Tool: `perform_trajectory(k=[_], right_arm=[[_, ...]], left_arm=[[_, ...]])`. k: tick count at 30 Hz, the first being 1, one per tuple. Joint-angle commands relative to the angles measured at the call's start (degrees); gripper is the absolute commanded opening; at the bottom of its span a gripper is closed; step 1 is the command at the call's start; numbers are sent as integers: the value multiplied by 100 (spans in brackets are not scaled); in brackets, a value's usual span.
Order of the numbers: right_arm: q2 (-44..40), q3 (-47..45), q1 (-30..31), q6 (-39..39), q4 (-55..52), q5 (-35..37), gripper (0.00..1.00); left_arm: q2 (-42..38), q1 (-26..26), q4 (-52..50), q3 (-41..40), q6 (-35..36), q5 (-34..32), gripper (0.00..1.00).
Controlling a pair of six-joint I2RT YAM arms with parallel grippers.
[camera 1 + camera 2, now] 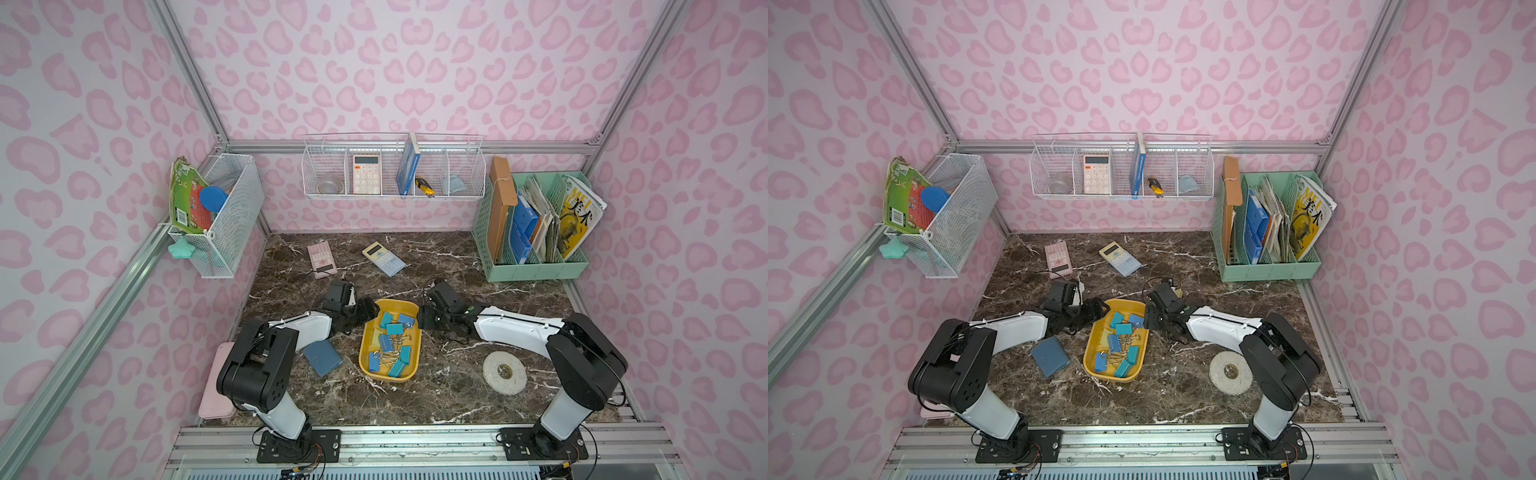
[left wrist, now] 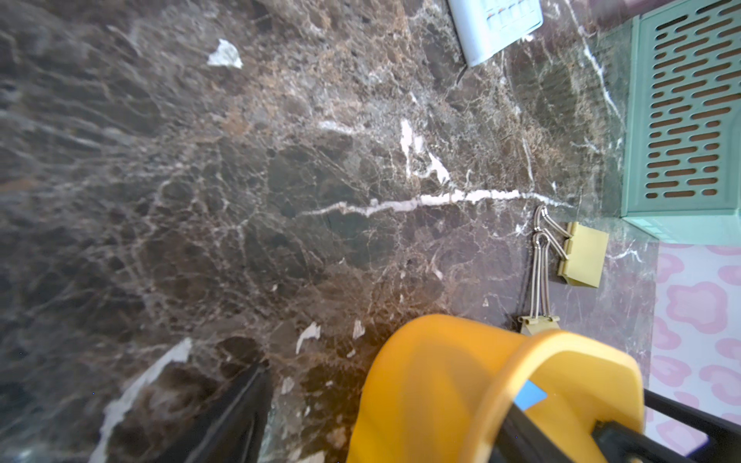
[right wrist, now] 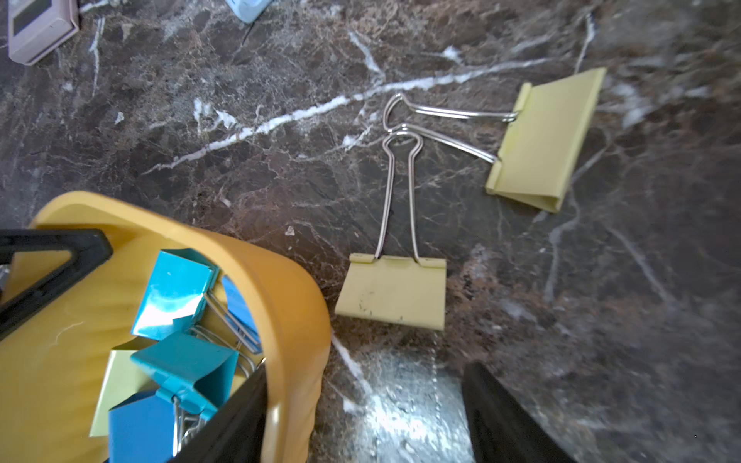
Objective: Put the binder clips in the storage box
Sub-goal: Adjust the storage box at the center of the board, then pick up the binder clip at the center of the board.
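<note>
The shallow yellow plastic storage box (image 1: 399, 306) with rounded corners lies mid-desk between the two arms, probably so that either can drop things into it. Its smooth, plain floor already holds a loose heap of blue and teal folded-metal binder clips (image 1: 392, 330), their silver wire handles tangled. Two pale yellow clips (image 3: 395, 292) lie on the dark, white-veined, marble-look desk (image 1: 436, 399), just beyond the box's far right corner, with their handle loops overlapping. The right pincer (image 3: 365, 371) straddles the box's right wall with its fingers apart and empty, apparently to take hold of the box. The left pincer (image 2: 385, 385), also apart, straddles the box's far left wall without clamping it, perhaps to steady the box.
</note>
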Motion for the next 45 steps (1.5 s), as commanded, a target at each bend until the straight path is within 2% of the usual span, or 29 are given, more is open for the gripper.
perform_trajectory(k=[1,6,10,14,22,25,45], right_arm=[[-202,-75,-23,-177,-643,510,75],[-560,-293,-32,-411,-215,149,77],[-355,-81,-52,-491,-399,-13,77],[-342,-175,-262,-471,-442,13,77],[166,15,-287,-759,-311,-11,78],[283,137,-223,-715,-276,48,78],[1237,993,-33,-673,-495,410,80]], left_arm=[[177,66,-2557,-364,-542,-1108,79],[164,2,-2535,-454,-579,-1054,79],[169,-47,-2710,-342,-543,-1056,78],[-94,-81,-2730,-604,-772,-1083,78],[-589,-212,-2885,-986,-1202,-1346,78],[-553,-214,-3021,-929,-1199,-1491,78],[-406,-292,-2703,-869,-1030,-1199,79]])
